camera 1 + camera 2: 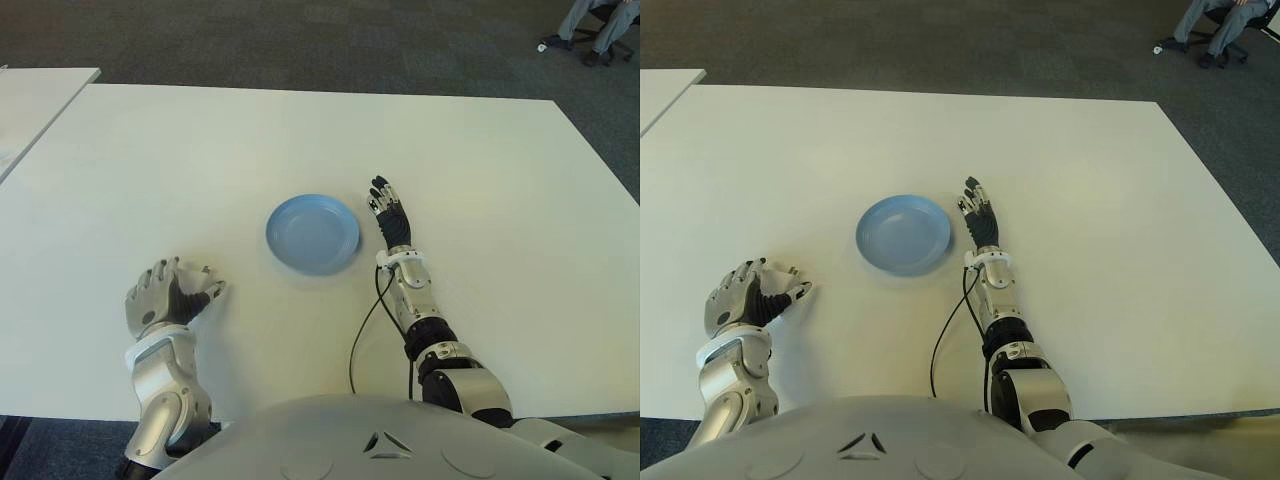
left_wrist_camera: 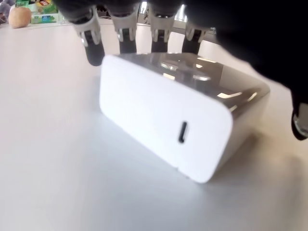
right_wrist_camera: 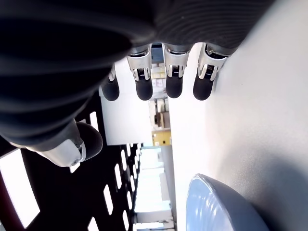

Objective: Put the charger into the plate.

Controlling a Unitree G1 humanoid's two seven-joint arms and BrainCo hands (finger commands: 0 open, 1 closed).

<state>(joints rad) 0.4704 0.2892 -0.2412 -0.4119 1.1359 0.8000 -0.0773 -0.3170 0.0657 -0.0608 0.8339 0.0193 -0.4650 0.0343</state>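
The white charger [image 2: 163, 120] is a rounded block with one small port, lying on the white table [image 1: 200, 150]. My left hand [image 1: 175, 292] is open beside it at the table's near left. Its fingertips [image 2: 125, 36] are beyond the block's far edge, and the thumb is on the other side. In the eye views the charger shows between the thumb and fingers. The light blue plate [image 1: 312, 234] sits in the middle with nothing in it, well to the right of that hand. My right hand [image 1: 388, 212] shows just right of the plate, fingers straight and holding nothing.
A black cable [image 1: 365, 330] runs along my right forearm toward the near edge. A second white table [image 1: 30, 100] stands at the far left. A seated person's legs [image 1: 600, 25] show at the far right, on dark carpet.
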